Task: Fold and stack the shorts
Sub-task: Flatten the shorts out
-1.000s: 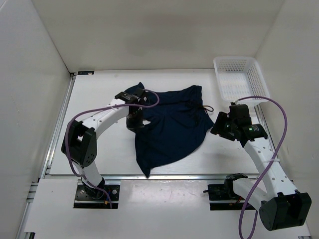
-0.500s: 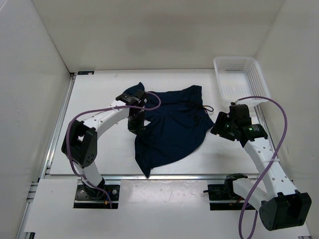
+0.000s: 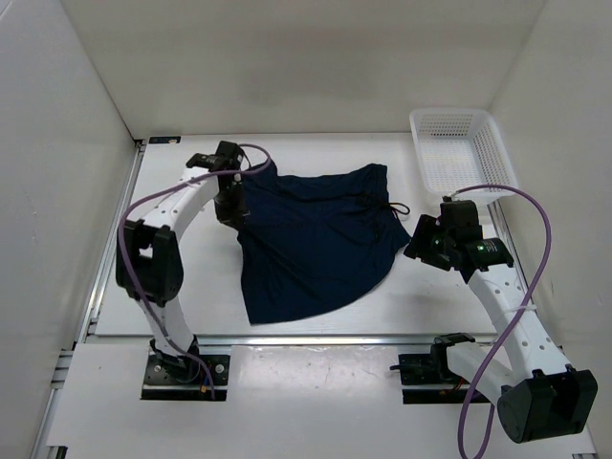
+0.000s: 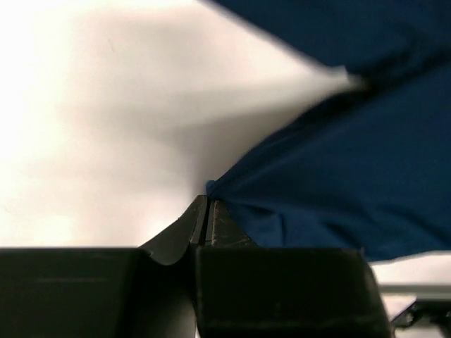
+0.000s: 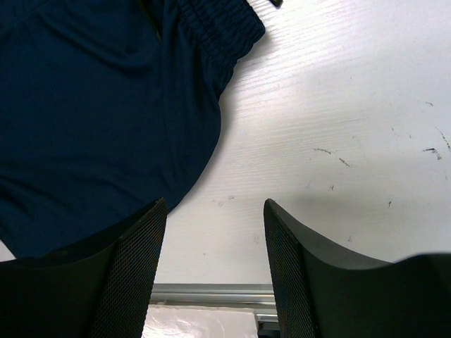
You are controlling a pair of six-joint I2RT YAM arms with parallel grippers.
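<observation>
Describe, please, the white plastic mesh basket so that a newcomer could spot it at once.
Take the white table and go to its far right corner, against the right wall. There sits the rectangular white plastic mesh basket, apart from the dark navy fabric shorts spread mid-table. It alone is rigid, with lattice walls.

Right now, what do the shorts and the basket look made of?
Shorts: soft matte navy fabric, probably knit; it drapes and wrinkles, and the waistband is gathered. Basket: white, looks like rigid moulded plastic; its open mesh walls hold their shape.
</observation>
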